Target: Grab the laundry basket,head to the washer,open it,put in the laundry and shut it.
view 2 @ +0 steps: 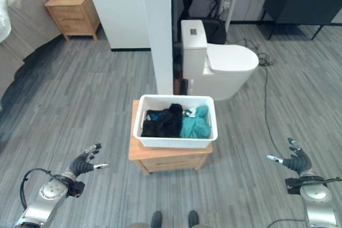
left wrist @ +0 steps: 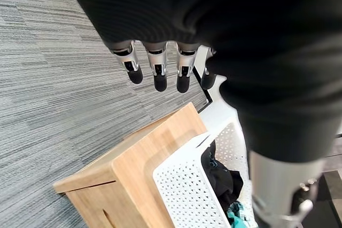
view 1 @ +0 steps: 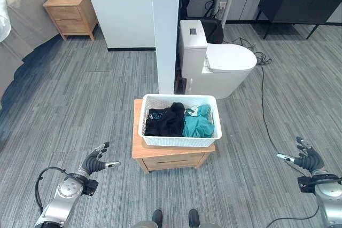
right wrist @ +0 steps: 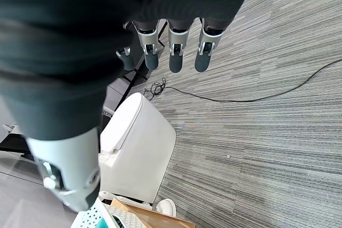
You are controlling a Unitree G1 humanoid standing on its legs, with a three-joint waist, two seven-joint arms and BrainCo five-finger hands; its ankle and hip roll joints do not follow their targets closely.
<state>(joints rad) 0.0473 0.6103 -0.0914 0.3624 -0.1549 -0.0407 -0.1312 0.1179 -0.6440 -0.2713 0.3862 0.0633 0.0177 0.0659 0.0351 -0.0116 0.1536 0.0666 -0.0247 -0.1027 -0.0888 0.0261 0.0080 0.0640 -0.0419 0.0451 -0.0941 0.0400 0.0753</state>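
Observation:
A white perforated laundry basket (view 1: 179, 140) stands on a low wooden cabinet (view 1: 165, 159) in front of me. Inside it lie black clothes (view 1: 165, 121) and a teal garment (view 1: 199, 124). My left hand (view 1: 96, 160) hovers low to the left of the cabinet, fingers relaxed and holding nothing. My right hand (view 1: 305, 158) hangs far to the right over the carpet, also open and apart from the basket. The left wrist view shows the basket (left wrist: 192, 190) and cabinet (left wrist: 139, 158) past the straight fingers (left wrist: 155, 73).
A white toilet (view 1: 214, 62) stands just behind the basket, beside a white pillar (view 1: 165, 30). A wooden nightstand (view 1: 71, 14) sits at the far left by a bed (view 1: 16, 20). A dark cabinet (view 1: 302, 1) is at the far right. A cable (view 1: 264, 105) runs over the carpet.

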